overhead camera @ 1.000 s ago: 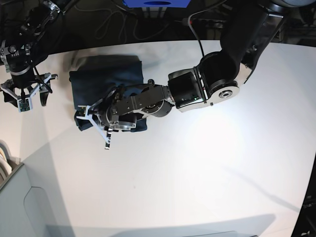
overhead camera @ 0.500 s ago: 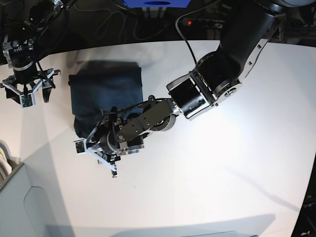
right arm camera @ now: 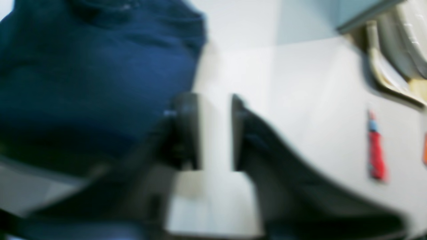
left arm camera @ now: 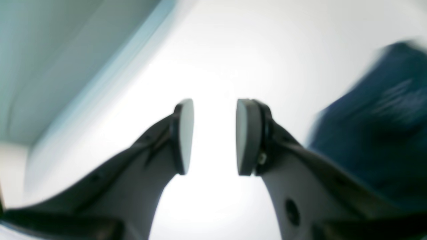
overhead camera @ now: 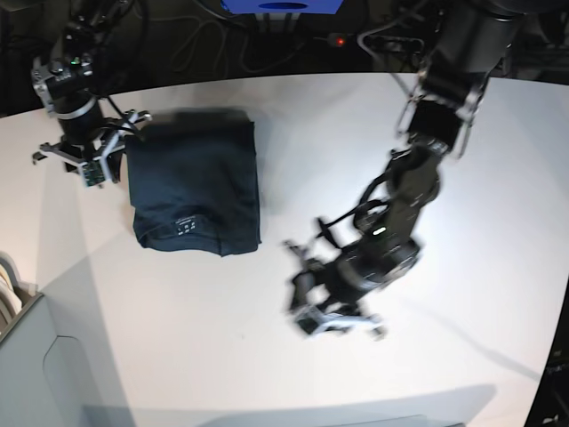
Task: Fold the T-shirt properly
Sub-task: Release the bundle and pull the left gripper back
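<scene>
The dark navy T-shirt (overhead camera: 196, 182) lies folded into a rough rectangle at the back left of the white table (overhead camera: 444, 231). My right gripper (overhead camera: 98, 167) hovers just off its left edge. In the right wrist view, that gripper (right arm camera: 216, 133) is blurred, with a gap between its fingers and nothing in it; the T-shirt (right arm camera: 100, 83) fills the upper left. My left gripper (overhead camera: 342, 326) is out over bare table, right of and nearer than the shirt. In the left wrist view it (left arm camera: 213, 136) stands open and empty, with the T-shirt (left arm camera: 373, 133) at the right.
A grey panel (overhead camera: 44, 374) and a pale rack (overhead camera: 7, 289) sit at the table's lower left corner. A blue box (overhead camera: 280, 5) and cables lie beyond the far edge. A small red object (right arm camera: 375, 150) shows at the right in the right wrist view.
My left arm has let go of the T-shirt's front edge and swung right and forward, away from it. My right gripper has moved in toward the shirt's left edge.
</scene>
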`<control>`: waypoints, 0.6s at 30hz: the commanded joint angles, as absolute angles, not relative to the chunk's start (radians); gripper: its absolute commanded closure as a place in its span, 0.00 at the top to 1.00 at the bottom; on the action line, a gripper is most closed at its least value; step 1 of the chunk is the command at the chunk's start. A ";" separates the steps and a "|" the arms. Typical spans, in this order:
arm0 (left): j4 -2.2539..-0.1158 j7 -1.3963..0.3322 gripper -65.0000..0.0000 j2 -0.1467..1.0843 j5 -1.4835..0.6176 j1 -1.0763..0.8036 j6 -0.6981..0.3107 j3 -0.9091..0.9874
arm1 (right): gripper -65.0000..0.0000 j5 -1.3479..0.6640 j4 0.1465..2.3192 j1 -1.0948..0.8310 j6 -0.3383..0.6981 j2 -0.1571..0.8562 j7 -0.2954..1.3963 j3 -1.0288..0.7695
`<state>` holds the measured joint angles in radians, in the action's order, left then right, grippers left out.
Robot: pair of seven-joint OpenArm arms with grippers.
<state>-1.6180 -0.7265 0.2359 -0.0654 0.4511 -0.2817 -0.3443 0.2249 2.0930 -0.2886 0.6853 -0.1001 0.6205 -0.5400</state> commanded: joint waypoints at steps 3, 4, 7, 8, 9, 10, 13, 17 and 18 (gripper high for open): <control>-1.652 -0.673 0.31 0.282 -0.071 0.349 -0.280 -0.133 | 0.00 0.205 2.109 -0.288 0.698 -0.133 0.591 -0.478; -1.652 -0.668 0.31 0.291 -0.071 0.317 -0.280 -0.071 | 0.01 0.205 2.107 -0.288 0.698 -0.134 0.591 -0.456; -1.652 -0.670 0.31 0.298 -0.073 0.231 -0.283 0.122 | 0.00 0.206 2.064 -0.286 0.698 -0.136 0.582 -0.404; -1.652 -0.670 0.31 0.294 -0.081 0.199 -0.283 0.196 | 0.00 0.206 2.034 -0.277 0.698 -0.134 0.581 -0.398; -1.652 -0.670 0.31 0.294 -0.104 0.173 -0.283 0.254 | 0.00 0.206 2.000 -0.265 0.698 -0.131 0.581 -0.403; -1.652 -0.671 0.31 0.294 -0.137 0.147 -0.285 0.305 | 0.00 0.206 1.963 -0.259 0.698 -0.125 0.581 -0.412; -1.652 -0.680 0.31 0.306 -0.263 0.074 -0.285 0.403 | 0.00 0.206 1.868 -0.251 0.698 -0.105 0.578 -0.417; -1.655 -0.680 0.31 0.306 -0.354 0.012 -0.283 0.472 | 0.00 0.203 1.791 -0.274 0.698 -0.084 0.530 -0.414; -1.656 -0.680 0.31 0.306 -0.363 -0.002 -0.283 0.481 | 0.00 0.203 1.782 -0.286 0.698 -0.084 0.509 -0.412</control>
<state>-1.6329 -0.7063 0.2916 -0.3447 -0.0093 -0.2798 0.4770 0.2169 1.7687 -0.2836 0.6842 -0.0849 0.5213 -0.4137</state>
